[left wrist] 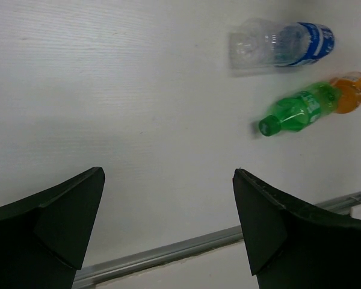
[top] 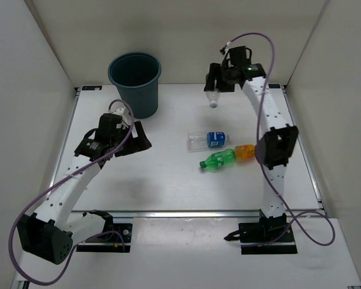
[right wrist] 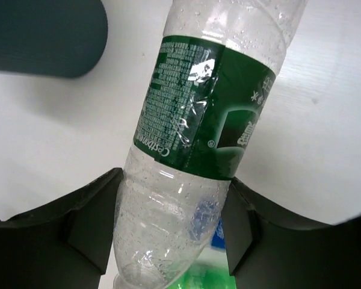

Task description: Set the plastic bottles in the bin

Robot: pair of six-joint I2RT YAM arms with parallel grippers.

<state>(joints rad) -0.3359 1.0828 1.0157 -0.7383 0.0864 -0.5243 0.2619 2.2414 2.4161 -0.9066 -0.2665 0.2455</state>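
My right gripper (top: 215, 83) (right wrist: 174, 180) is shut on a clear bottle with a dark green label (top: 213, 97) (right wrist: 210, 108), holding it above the back right of the table, right of the bin. The dark teal bin (top: 135, 81) (right wrist: 42, 36) stands at the back left. Three bottles lie mid-table: a clear one with a blue label (top: 207, 140) (left wrist: 283, 45), a green one (top: 216, 160) (left wrist: 298, 109) and an orange one (top: 245, 153) (left wrist: 352, 91) touching the green one's base. Left of them, my left gripper (top: 131, 137) (left wrist: 168, 174) hangs open with nothing between its fingers.
White walls close in the table (top: 168, 186) on the left, back and right. A metal rail (top: 198, 212) (left wrist: 168, 253) runs along the near edge. The right arm's upright links (top: 271, 150) stand just right of the orange bottle.
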